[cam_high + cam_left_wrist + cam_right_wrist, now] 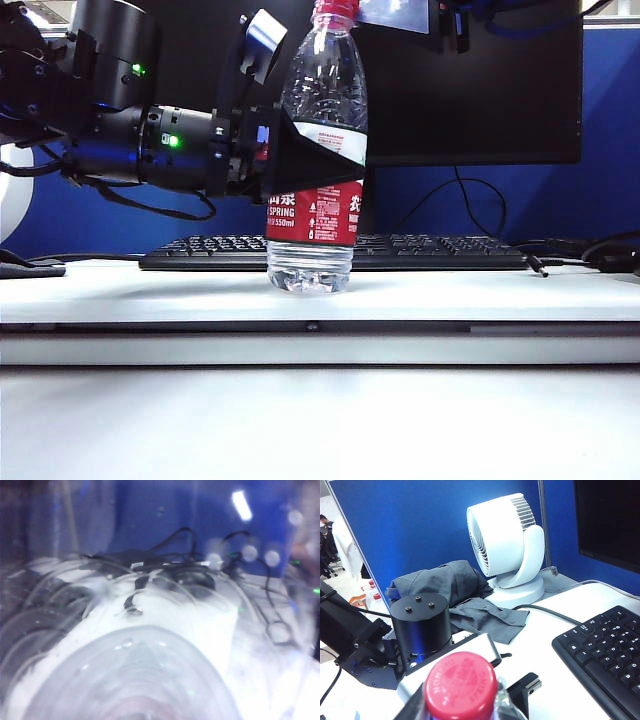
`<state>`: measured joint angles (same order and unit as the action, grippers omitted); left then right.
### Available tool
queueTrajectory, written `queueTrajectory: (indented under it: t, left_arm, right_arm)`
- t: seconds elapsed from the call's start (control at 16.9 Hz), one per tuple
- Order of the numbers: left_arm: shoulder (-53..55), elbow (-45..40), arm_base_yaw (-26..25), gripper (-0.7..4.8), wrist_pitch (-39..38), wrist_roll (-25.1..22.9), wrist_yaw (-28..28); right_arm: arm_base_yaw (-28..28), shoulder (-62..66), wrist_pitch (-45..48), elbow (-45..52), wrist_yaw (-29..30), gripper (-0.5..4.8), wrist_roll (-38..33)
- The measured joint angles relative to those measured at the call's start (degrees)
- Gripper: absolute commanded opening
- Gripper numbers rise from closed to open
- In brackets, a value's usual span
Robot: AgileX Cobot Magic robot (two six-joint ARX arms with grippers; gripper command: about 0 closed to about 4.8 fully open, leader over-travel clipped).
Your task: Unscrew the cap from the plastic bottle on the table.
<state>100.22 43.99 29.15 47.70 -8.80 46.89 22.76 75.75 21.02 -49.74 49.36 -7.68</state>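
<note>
Two grippers in play. The left gripper [300, 160] is clamped on the plastic bottle [318, 150] at the label's upper edge, coming in from the left of the exterior view. Bottle stands upright on the table [500, 295], just in front of the black keyboard [430, 252].

The right gripper [450, 25] sits near the top edge of the exterior view, by the cap [461, 685]. Jaw state: cannot tell, its fingers never show clearly.

Cap is on, cannot tell whether it's gripped. To do this well, I'd keep the right jaws centred over the cap, bite on the ribbed side only, stay clear of the neck ring, then turn while the left holds firm. Thin wall, so excess squeeze could buckle it.

Readable: "SPRING", "550ml", white Chinese characters on red. Cap embossing too blurred.
</note>
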Motion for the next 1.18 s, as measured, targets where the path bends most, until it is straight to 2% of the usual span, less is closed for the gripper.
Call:
queueTrajectory:
  t: [0.12, 0.24, 0.59, 0.71, 1.18]
  left_arm:
    - [0.0, 0.0, 0.0, 2.37, 0.0, 0.0, 0.0]
    - [0.0, 0.0, 0.0, 2.36, 0.0, 0.0, 0.0]
    - [0.0, 0.0, 0.0, 2.37, 0.0, 0.5, -0.2]
    - [0.0, 0.0, -0.2, 2.37, -0.1, 0.5, -0.2]
    - [0.0, 0.0, -0.2, 2.37, -0.1, 0.5, -0.2]
  right_arm:
    - [0.0, 0.0, 0.1, 0.0, 0.1, 0.78, 0.0]
    - [0.0, 0.0, 0.5, 0.1, 0.1, 1.20, -0.7]
    - [0.0, 0.6, 5.1, 0.8, -1.0, 1.22, -6.1]
    - [-0.1, 1.0, 4.3, 1.0, -1.8, 1.50, -7.0]
    - [-0.2, 0.9, 4.0, 1.1, -3.0, 1.50, -7.1]
